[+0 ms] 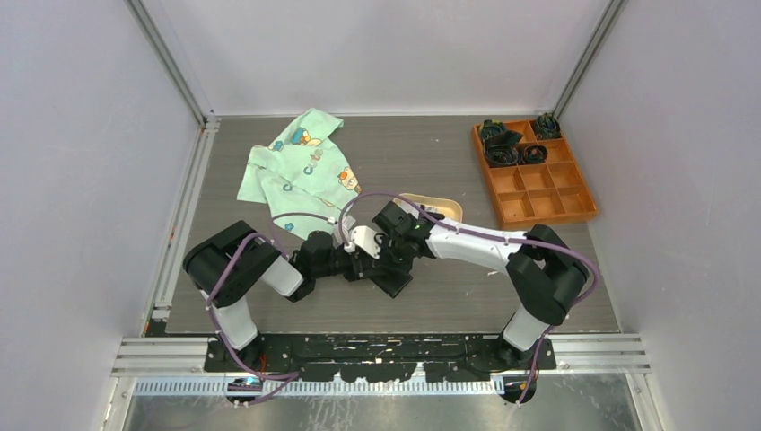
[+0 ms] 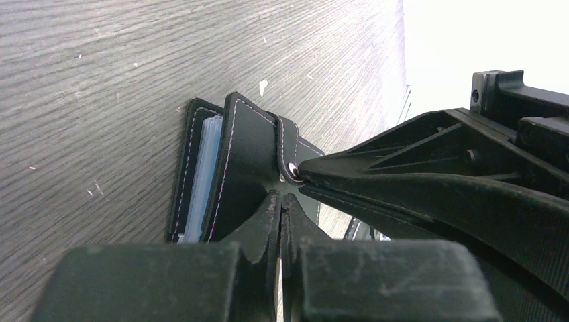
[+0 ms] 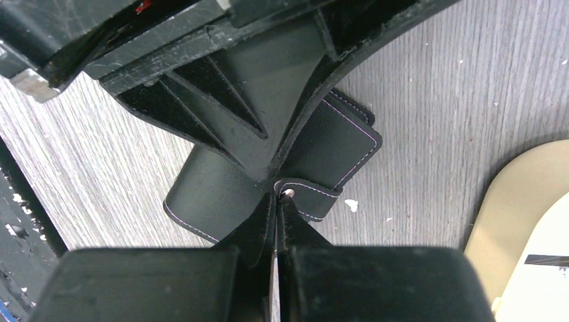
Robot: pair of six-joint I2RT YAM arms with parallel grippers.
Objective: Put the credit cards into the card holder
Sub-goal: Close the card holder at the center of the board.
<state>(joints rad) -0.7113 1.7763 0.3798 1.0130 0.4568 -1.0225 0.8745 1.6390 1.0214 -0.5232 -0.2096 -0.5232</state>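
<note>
The black card holder (image 2: 245, 161) lies on the table, its cover raised off the clear sleeves (image 2: 204, 174). It also shows in the top view (image 1: 396, 282) and the right wrist view (image 3: 215, 198). My left gripper (image 2: 281, 199) is shut, its tips pinching the cover's edge. My right gripper (image 3: 276, 196) is shut on the snap tab (image 3: 312, 199), tip to tip with the left one. From above the two grippers (image 1: 366, 262) (image 1: 386, 255) meet over the holder. A white credit card (image 3: 543, 282) with a dark stripe lies in the beige tray (image 3: 500, 215).
The beige tray (image 1: 449, 207) sits just behind the right gripper. A pale green printed cloth (image 1: 301, 171) lies at the back left. An orange compartment box (image 1: 538, 184) with dark coiled items stands at the back right. White walls enclose the table.
</note>
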